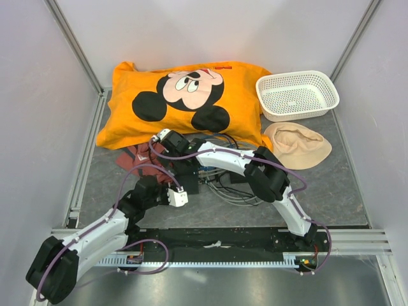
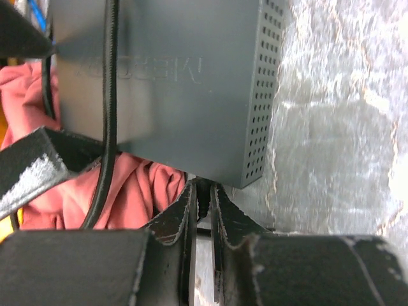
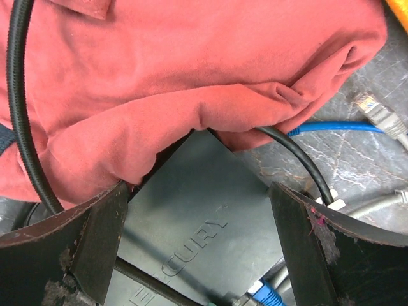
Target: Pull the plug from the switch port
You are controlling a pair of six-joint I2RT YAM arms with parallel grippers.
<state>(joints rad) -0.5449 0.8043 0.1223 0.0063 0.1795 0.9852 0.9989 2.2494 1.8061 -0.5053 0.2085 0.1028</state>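
Lowest in the left wrist view, the left gripper (image 2: 203, 188) has its fingers almost pressed together, with a thin slit between them. The tips are at the near edge of the switch (image 2: 172, 83); I cannot tell whether they pinch anything. In the right wrist view the right gripper (image 3: 197, 191) is spread wide, a finger either side of the switch. Its lettering runs lower left to upper right. A blue plug (image 3: 266, 294) sits at its bottom-edge side, and the far corner is tucked under a red cloth (image 3: 191, 76).

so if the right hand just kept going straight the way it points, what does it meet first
Most likely the top of the grey box, lying between the open fingers of the right hand; the red cloth over its far edge comes next. Depth is unclear.
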